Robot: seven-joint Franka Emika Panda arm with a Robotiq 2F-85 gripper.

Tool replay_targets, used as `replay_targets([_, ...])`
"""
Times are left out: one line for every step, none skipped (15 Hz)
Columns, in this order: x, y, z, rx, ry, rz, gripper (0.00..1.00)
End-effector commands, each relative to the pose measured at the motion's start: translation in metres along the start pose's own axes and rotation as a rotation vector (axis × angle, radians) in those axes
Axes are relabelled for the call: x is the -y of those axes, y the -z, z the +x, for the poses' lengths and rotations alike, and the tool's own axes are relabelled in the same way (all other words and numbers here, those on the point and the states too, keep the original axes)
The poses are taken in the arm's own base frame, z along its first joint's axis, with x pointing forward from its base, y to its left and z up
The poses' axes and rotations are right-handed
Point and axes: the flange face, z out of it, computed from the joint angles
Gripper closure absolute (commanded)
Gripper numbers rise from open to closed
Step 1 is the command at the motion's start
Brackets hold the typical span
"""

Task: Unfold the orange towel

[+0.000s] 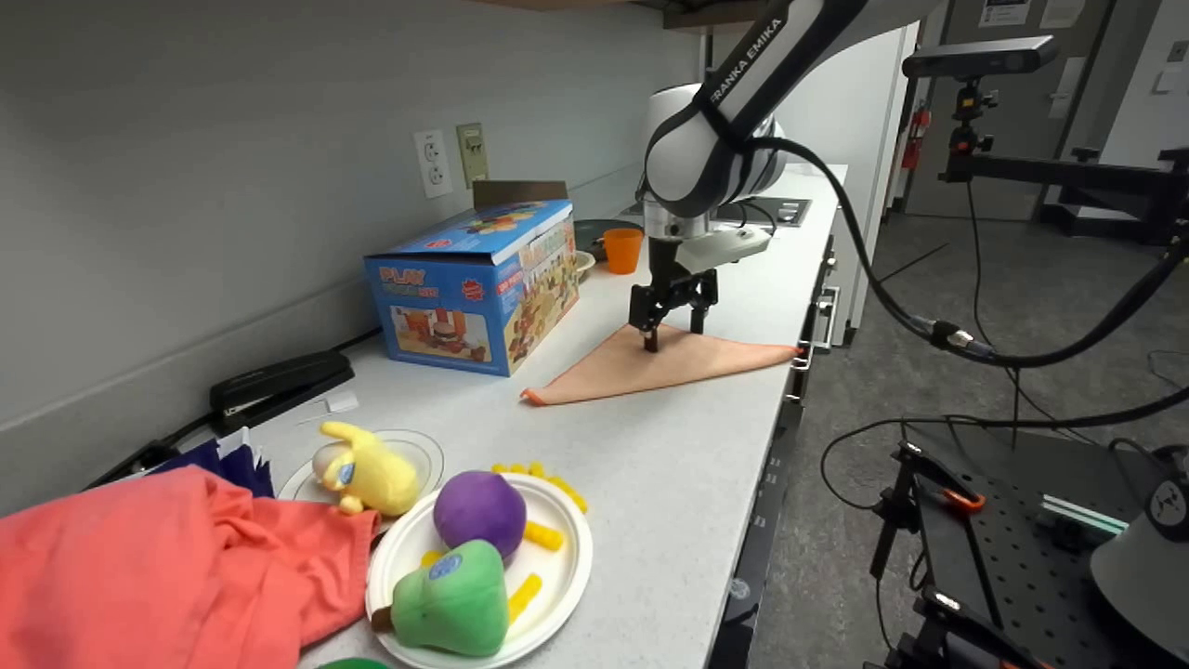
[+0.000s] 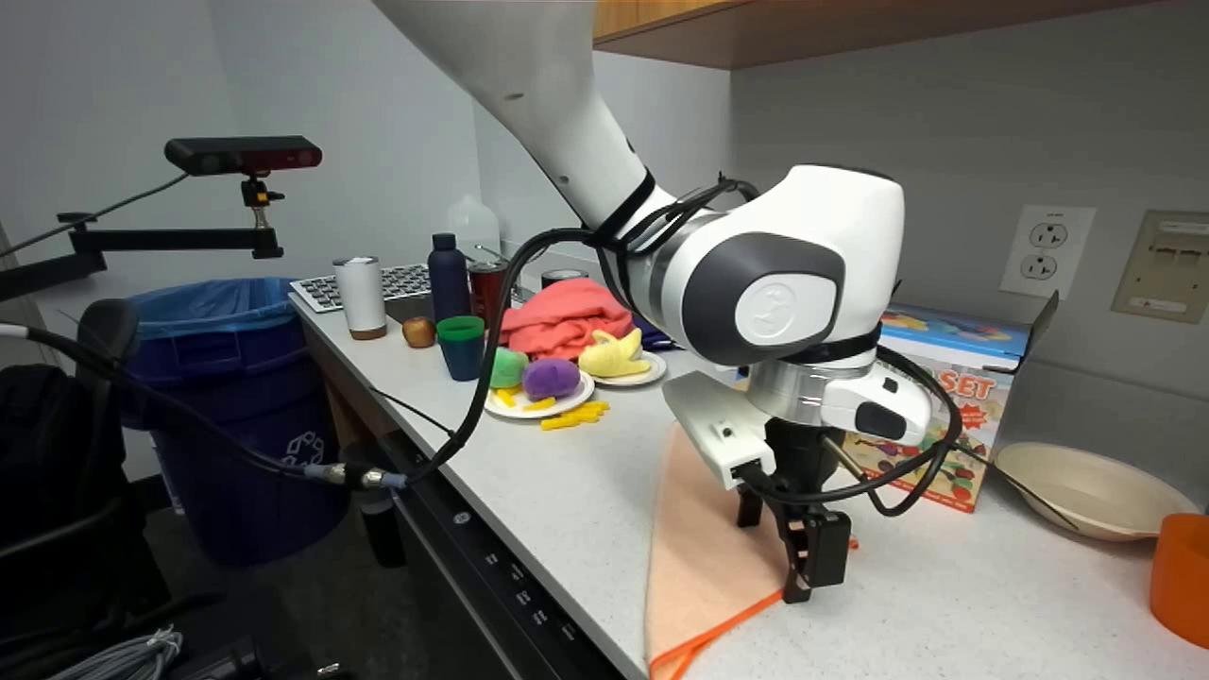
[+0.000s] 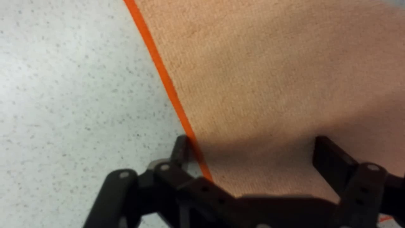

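The orange towel (image 1: 604, 373) lies on the counter as a peach, roughly triangular folded shape, edged in brighter orange. One corner reaches the counter's front edge. Above it my gripper (image 1: 674, 336) points straight down with its jaws wide apart. In the wrist view, the gripper (image 3: 252, 141) straddles the towel's orange border (image 3: 164, 76): the left finger stands just outside it over bare counter, the right finger over the cloth (image 3: 262, 79). Nothing is pinched between them. Whether the fingertips touch the towel (image 2: 704, 538) or the counter, I cannot tell.
A blue toy box (image 1: 446, 307) stands against the wall beside the towel. Behind the arm are an orange cup (image 1: 622, 252) and a beige bowl (image 2: 1086, 491). Farther along lie a plate (image 1: 571, 595) of toy food and a coral cloth (image 1: 121, 576). The counter (image 1: 650, 502) drops off at its front.
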Motion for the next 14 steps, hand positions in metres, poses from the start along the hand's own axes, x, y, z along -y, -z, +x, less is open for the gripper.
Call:
replay_targets([-0.005, 0.002, -0.007, 0.018, 0.020, 0.001, 0.00])
replay_targets([-0.004, 0.004, -0.007, 0.018, 0.023, 0.010, 0.00])
replay_targets([-0.003, 0.006, -0.007, 0.018, 0.025, 0.020, 0.00])
replay_targets([-0.002, 0.010, -0.006, 0.019, 0.029, 0.030, 0.00])
replay_targets([-0.002, 0.013, -0.005, 0.024, 0.031, 0.040, 0.00])
replay_targets([-0.001, 0.016, -0.005, 0.026, 0.034, 0.041, 0.00])
replay_targets([-0.001, 0.018, -0.005, 0.028, 0.037, 0.042, 0.00])
replay_targets([-0.001, 0.021, -0.005, 0.029, 0.040, 0.044, 0.00])
replay_targets([-0.001, 0.024, -0.005, 0.031, 0.042, 0.042, 0.00])
replay_targets([-0.001, 0.026, -0.006, 0.033, 0.043, 0.042, 0.00])
replay_targets([-0.001, 0.027, -0.006, 0.036, 0.043, 0.043, 0.00])
replay_targets([-0.002, 0.028, -0.007, 0.039, 0.041, 0.051, 0.00])
replay_targets([-0.002, 0.029, -0.007, 0.041, 0.041, 0.051, 0.00])
replay_targets([-0.002, 0.030, -0.007, 0.043, 0.041, 0.056, 0.00])
